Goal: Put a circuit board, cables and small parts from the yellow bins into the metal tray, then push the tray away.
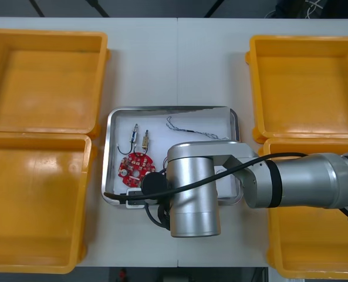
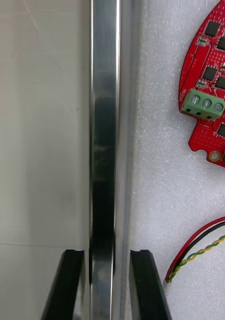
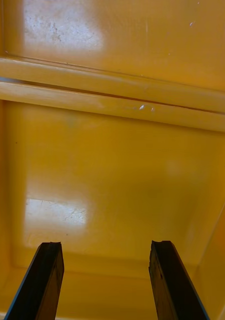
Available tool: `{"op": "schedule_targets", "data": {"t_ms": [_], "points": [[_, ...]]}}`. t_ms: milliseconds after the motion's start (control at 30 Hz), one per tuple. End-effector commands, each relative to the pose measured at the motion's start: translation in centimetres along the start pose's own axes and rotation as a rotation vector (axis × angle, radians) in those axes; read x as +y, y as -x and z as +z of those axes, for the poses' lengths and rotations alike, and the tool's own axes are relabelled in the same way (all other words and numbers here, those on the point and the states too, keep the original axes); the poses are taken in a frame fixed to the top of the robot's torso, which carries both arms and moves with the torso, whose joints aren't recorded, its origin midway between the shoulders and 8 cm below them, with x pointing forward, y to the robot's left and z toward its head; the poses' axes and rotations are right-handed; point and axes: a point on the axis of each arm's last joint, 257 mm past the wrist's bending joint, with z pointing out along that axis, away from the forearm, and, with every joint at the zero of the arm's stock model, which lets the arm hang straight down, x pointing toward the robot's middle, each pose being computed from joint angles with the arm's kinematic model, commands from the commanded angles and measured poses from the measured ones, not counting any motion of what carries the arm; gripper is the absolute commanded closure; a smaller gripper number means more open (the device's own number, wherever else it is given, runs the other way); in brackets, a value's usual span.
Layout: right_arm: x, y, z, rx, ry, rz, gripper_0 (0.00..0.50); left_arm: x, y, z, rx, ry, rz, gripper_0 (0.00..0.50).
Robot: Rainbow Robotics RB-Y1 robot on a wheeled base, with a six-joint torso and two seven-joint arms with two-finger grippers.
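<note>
The metal tray (image 1: 111, 153), white inside, lies between the yellow bins. In it are a round red circuit board (image 1: 135, 169), two small metal parts (image 1: 139, 137), a black cable (image 1: 127, 147) and a twisted blue and white cable (image 1: 191, 129). My right gripper (image 2: 110, 285) is at the tray's near rim (image 2: 103, 125), closing on it with one finger inside and one outside. Close to the inner finger lie the circuit board (image 2: 210, 85) and a red and yellow cable (image 2: 202, 247). My left gripper (image 3: 105, 280) hangs open over an empty yellow bin (image 3: 117, 165).
Two yellow bins (image 1: 44, 76) stand at the left and two (image 1: 306, 76) at the right, their visible floors bare. My right arm (image 1: 279, 182) reaches across the near right bin. Bare table lies beyond the tray's far rim.
</note>
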Motion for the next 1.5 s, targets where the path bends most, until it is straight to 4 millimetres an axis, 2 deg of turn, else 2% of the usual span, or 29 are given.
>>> {"op": "schedule_targets", "data": {"t_ms": [33, 167, 200, 267, 700, 733, 767, 833, 900, 1167, 1333, 1500], "points": [[0.6, 0.4, -0.5, -0.025, -0.003, -0.006, 0.250, -0.9, 1.0, -0.3, -0.032, -0.017, -0.053, 0.000], [0.5, 0.0, -0.4, -0.019, -0.005, -0.006, 0.248, -0.9, 1.0, -0.3, -0.032, -0.017, -0.053, 0.000], [0.5, 0.0, -0.4, -0.018, -0.004, -0.004, 0.221, -0.9, 1.0, -0.3, -0.032, -0.017, -0.053, 0.000], [0.6, -0.1, -0.4, -0.016, 0.002, -0.002, 0.206, -0.9, 1.0, -0.3, -0.032, -0.017, -0.053, 0.000], [0.6, -0.6, 0.0, -0.011, 0.014, 0.007, 0.225, -0.9, 1.0, -0.3, -0.032, -0.017, -0.053, 0.000], [0.6, -0.6, 0.1, -0.011, 0.018, 0.012, 0.253, -0.9, 1.0, -0.3, -0.032, -0.017, -0.053, 0.000], [0.6, -0.6, 0.2, -0.013, 0.020, 0.014, 0.316, -0.9, 1.0, -0.3, -0.032, -0.017, -0.053, 0.000], [0.4, -0.6, 0.3, -0.015, 0.018, 0.018, 0.392, -0.9, 1.0, -0.3, -0.032, -0.017, -0.053, 0.000], [0.3, -0.4, 0.4, -0.020, 0.018, 0.019, 0.440, -0.9, 1.0, -0.3, -0.032, -0.017, -0.053, 0.000], [0.0, -1.1, 0.7, -0.002, 0.011, 0.037, 0.486, -0.9, 1.0, -0.3, -0.032, -0.017, -0.053, 0.000], [-2.5, -2.2, 0.1, 0.014, -0.041, 0.044, 0.500, -0.9, 1.0, -0.3, -0.032, -0.017, -0.053, 0.000], [-6.3, -2.6, -1.3, 0.021, -0.120, 0.039, 0.500, -0.9, 1.0, -0.3, -0.032, -0.017, -0.053, 0.000]]}}
